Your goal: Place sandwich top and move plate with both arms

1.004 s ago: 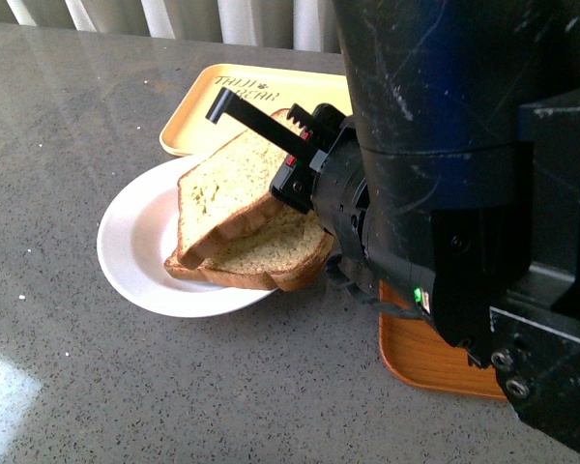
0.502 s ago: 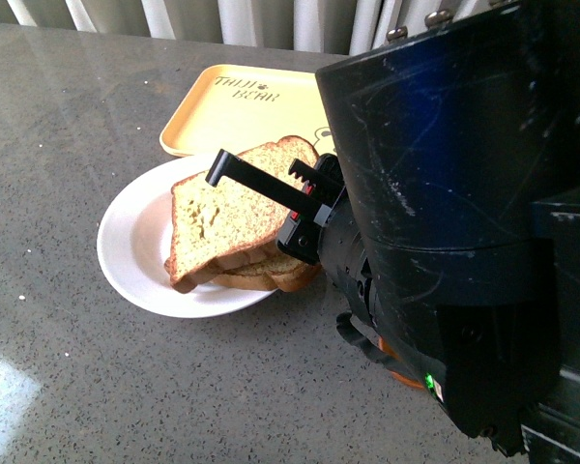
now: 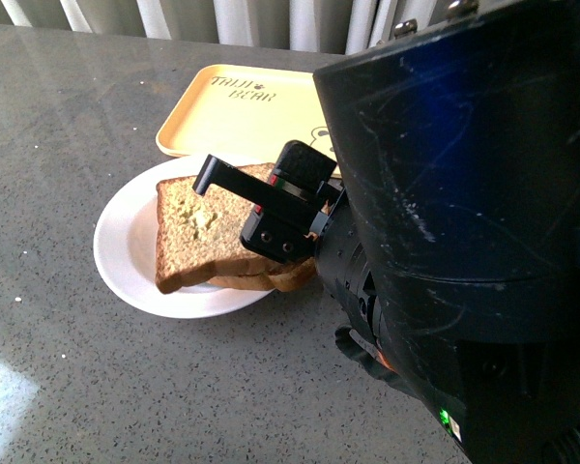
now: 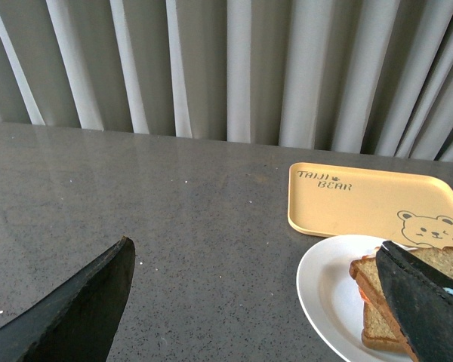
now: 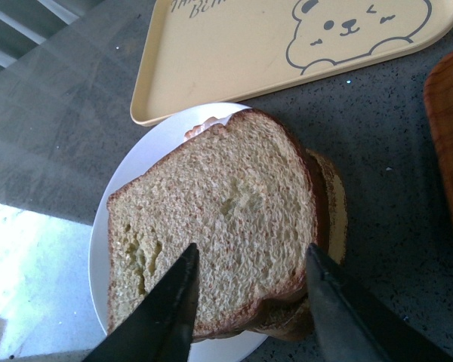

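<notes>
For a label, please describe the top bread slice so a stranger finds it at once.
On the grey table, near the yellow bear tray, sits a white plate. The sandwich top is the uppermost bread slice, pale face up, covering a second slice.

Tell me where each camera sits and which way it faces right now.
Front view: on the robot's body, looking down across the grey table at the plate; the right arm fills its right side.
Left wrist view: low over the table, facing the curtains; the left gripper's open fingers frame it.
Right wrist view: looking straight down on the sandwich top, between the right gripper's parted fingers.
Shared: all three show the plate and the yellow bear tray.
</notes>
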